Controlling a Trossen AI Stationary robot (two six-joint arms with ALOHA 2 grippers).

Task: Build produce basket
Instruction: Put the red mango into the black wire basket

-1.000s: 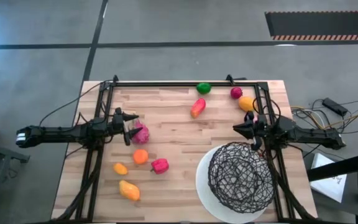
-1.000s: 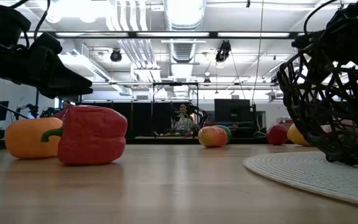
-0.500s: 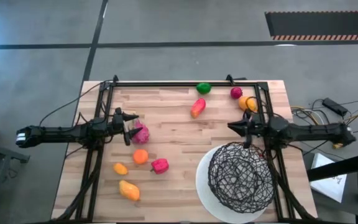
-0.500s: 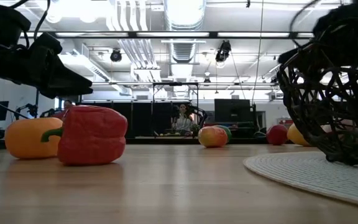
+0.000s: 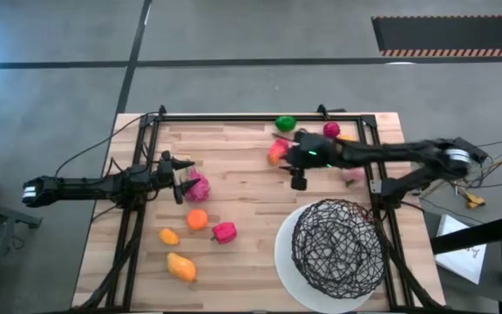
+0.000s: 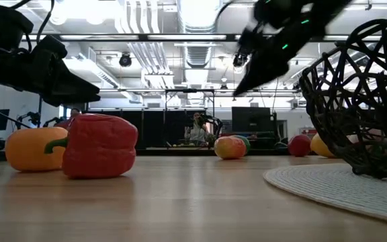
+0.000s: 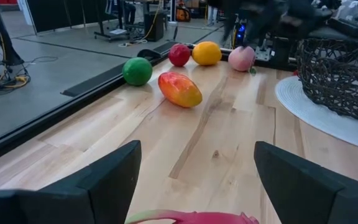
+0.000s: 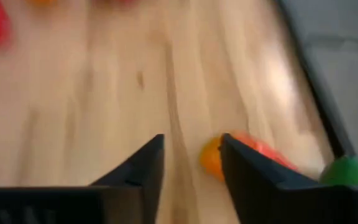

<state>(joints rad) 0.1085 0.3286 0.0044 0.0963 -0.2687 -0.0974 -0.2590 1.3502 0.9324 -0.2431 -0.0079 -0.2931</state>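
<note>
Nearest the table's front edge, the basket [image 5: 338, 253] sits on its white base at the right, apparently empty so far. Mid-table at the left, the left gripper [image 5: 181, 186] waits with fingers spread well above a magenta-pink piece [image 5: 197, 187]. Toward the far edge, the right gripper [image 5: 291, 153] hangs partly spread over the orange-red fruit [image 7: 180, 89], seemingly lining up a pick.

A pale wooden plank table [image 5: 242, 187] stands on a grey concrete floor [image 5: 234, 35] crossed by dark lines, with a black mat edged in red-and-white hazard stripes [image 5: 450, 37]. Beyond it, ceiling ducts [image 6: 140, 27] and bright strip lights [image 6: 200, 10] hang overhead, and a person [image 6: 197, 129] sits far back
</note>
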